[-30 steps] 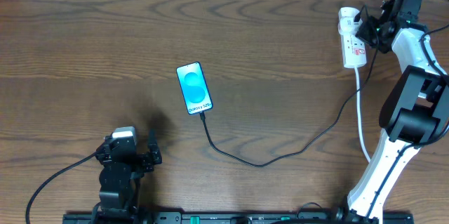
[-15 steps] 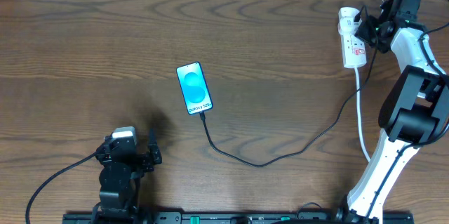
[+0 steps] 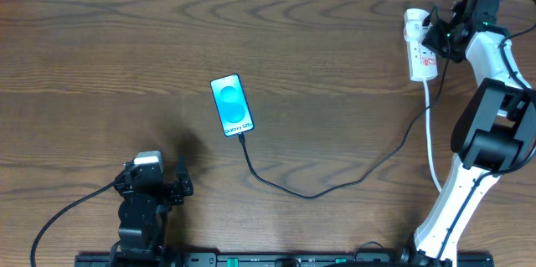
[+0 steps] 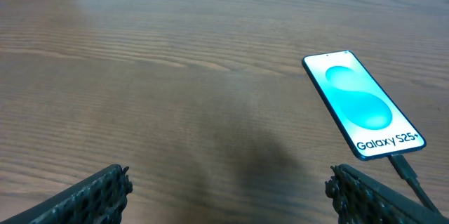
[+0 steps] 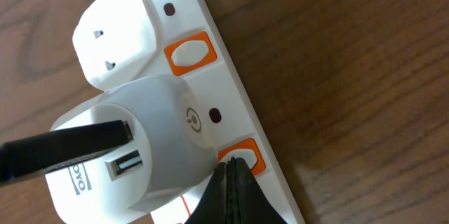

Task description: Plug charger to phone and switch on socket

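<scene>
Now, step: probably the last one, throwing the switch; the phone [image 3: 231, 105] lies mid-worktop [image 3: 100, 41] with the charger [image 3: 318, 190] already in its near end.
Socket [image 5: 224, 83]: at the far right of the worktop, a white adapter [image 5: 140, 154] seated in it and the black cable entering the adapter's port.
Right end effector [image 5: 230, 182]: fingers pressed together into one point, the tip at the orange switch [image 5: 242, 155] beside the adapter; whether the switch has rocked over I cannot tell.
Left end effector [image 4: 231, 190]: fingers wide apart, holding nothing, near left, well apart from the phone.
Slip: the tip meets the switch at its edge, so it may slide onto the strip's face or wedge against the adapter.
Skid: nothing pins the strip, so a slanted push may shove it rather than click the switch.
Cable: a shifted strip would pull the charger and could loosen the connector at the phone.
Wrong button: the far switch [image 5: 188, 53] serves the empty outlet.
</scene>
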Controlling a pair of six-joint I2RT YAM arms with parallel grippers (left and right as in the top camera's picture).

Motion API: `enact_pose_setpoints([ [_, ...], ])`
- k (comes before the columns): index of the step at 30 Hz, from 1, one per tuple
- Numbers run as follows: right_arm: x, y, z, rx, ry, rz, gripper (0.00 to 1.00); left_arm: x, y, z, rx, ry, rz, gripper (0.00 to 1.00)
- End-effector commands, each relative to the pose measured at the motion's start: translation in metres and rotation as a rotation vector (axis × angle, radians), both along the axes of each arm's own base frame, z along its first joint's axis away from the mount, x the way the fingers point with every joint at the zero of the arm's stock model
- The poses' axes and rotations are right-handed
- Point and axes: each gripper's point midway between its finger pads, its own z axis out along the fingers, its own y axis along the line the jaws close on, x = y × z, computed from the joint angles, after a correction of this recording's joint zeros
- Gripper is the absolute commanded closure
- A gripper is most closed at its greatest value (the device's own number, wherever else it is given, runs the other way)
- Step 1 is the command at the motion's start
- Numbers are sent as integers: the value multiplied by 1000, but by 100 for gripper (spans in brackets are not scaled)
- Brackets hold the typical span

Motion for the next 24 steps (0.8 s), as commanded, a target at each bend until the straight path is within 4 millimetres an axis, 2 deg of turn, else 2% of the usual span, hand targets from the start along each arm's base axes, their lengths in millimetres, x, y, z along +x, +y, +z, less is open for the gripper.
enact_pose_setpoints([
  [1,0,48,-29,70,47,96,99,0,1,-7,6,10,7,7],
  [8,-2,52,-49,75,74,103,99,0,1,-7,6,10,7,7],
  [10,-1,52,-50,70,68,112,99,0,1,-7,6,10,7,7],
  [14,9,53,-44,71,18,132,99,0,1,-7,6,10,7,7],
  [19,25,74,-27,153,-95,238,99,0,1,-7,6,10,7,7],
  [24,28,80,-22,168,-127,283,99,0,1,-7,6,10,7,7],
])
